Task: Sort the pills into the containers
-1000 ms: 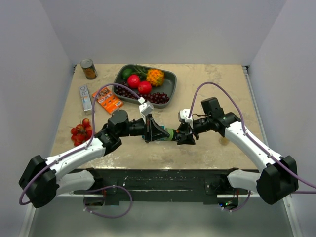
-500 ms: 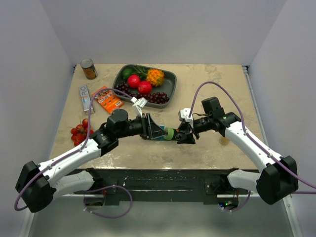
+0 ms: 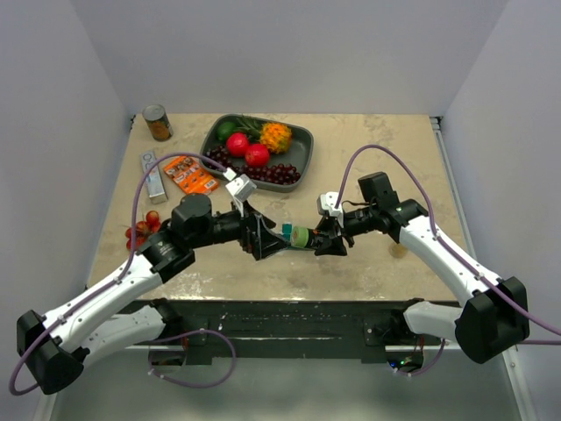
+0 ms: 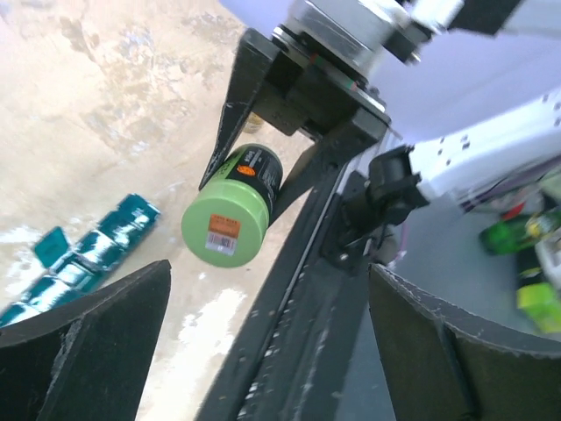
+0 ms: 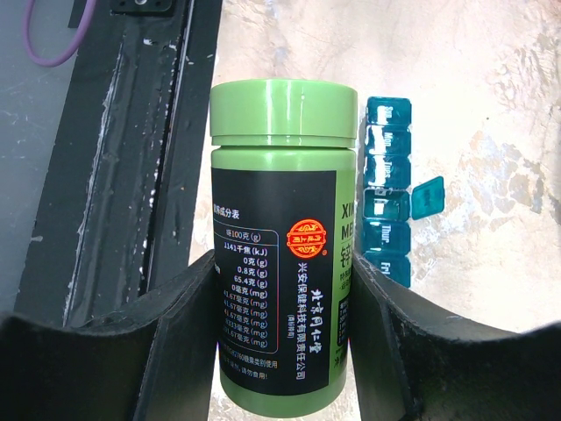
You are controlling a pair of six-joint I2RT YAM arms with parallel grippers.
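A green pill bottle with a black label and its green cap on lies sideways in my right gripper, which is shut on its body above the table's front part. In the top view the bottle points its cap at my left gripper. My left gripper stands wide open, a short gap from the cap end of the bottle, holding nothing. The teal containers strip lies on the table under the bottle, one lid flipped open. No loose pills show.
A dark grey tray of fruit stands at the back centre. A can, a white tube, an orange packet and red tomatoes lie on the left. The black front rail runs just below the grippers.
My left gripper has opened from shut at the bottle's cap end and drawn back to the left. The right gripper and the bottle have stayed put.
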